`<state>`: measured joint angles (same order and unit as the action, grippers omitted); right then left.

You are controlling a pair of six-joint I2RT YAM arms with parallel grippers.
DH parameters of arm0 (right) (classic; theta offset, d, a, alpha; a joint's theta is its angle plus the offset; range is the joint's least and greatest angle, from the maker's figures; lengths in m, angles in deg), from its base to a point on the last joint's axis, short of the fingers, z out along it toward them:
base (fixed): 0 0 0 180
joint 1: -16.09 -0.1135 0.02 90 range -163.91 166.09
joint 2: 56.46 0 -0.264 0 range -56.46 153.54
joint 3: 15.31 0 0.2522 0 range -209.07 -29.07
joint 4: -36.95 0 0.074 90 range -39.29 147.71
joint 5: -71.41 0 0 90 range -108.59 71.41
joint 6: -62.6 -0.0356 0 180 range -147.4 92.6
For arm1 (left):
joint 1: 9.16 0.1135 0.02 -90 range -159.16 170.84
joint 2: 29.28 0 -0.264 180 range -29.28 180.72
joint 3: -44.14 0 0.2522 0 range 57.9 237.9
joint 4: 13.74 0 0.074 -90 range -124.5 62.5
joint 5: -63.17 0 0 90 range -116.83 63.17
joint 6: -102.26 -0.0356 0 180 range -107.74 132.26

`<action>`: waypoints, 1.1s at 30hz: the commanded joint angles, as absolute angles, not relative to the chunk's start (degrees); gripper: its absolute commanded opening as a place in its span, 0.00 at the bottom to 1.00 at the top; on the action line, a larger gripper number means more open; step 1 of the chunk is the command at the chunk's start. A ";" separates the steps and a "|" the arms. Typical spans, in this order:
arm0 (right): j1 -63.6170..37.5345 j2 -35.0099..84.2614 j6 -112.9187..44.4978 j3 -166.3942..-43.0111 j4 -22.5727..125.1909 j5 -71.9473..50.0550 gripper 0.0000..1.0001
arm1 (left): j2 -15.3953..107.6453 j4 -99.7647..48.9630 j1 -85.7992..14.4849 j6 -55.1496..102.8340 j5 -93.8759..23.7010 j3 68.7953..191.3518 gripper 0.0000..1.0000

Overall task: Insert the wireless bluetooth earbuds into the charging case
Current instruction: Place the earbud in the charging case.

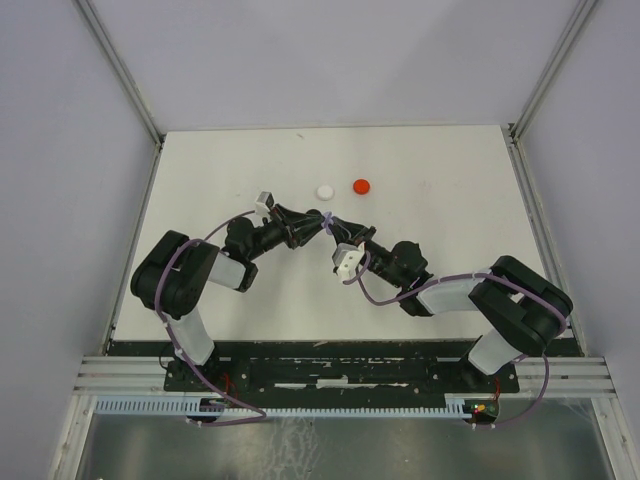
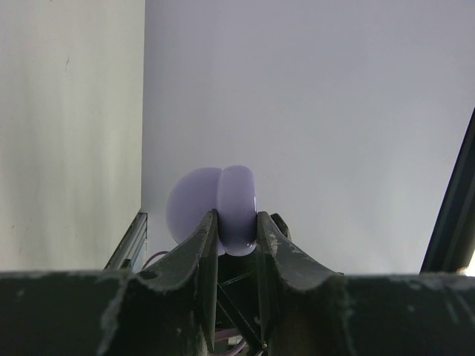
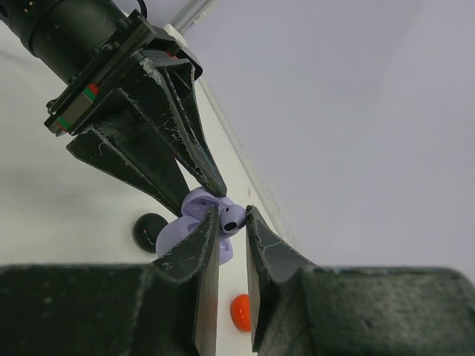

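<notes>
The lavender charging case stands open and sits clamped between the fingers of my left gripper, held up off the table. In the right wrist view the same case hangs under the left gripper's black fingers. My right gripper is shut on a lavender earbud, which is right against the case's open side. From above, both grippers meet tip to tip at mid-table, left gripper and right gripper, with a bit of lavender between them.
A white round disc and a red round disc lie on the white table just beyond the grippers. The right wrist view also shows a black disc and the red disc below the case.
</notes>
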<state>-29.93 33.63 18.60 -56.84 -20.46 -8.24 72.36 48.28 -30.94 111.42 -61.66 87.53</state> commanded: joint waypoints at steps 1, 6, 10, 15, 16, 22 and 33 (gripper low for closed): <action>-30.23 33.76 18.83 -56.66 -21.93 -8.79 0.02 | 70.22 50.60 -31.15 111.76 -62.16 89.07 0.03; -30.23 33.98 18.83 -56.79 -21.43 -9.32 0.02 | 69.87 50.46 -31.17 111.60 -62.25 89.08 0.03; -30.23 34.33 18.58 -57.05 -21.39 -9.19 0.02 | 69.55 50.12 -31.14 111.40 -62.33 89.19 0.03; -30.21 34.57 18.42 -57.05 -21.37 -9.10 0.02 | 69.52 50.20 -31.15 111.40 -62.36 89.27 0.03; -30.23 34.47 18.29 -57.02 -21.36 -9.17 0.02 | 69.51 50.14 -31.15 111.45 -62.34 89.33 0.03; -30.23 32.59 16.29 -57.00 -18.81 -9.94 0.03 | 69.85 49.86 -31.18 111.41 -62.07 90.35 0.03; -30.23 30.23 13.71 -57.49 -15.12 -10.45 0.22 | 69.57 47.64 -31.22 110.01 -61.72 91.65 0.03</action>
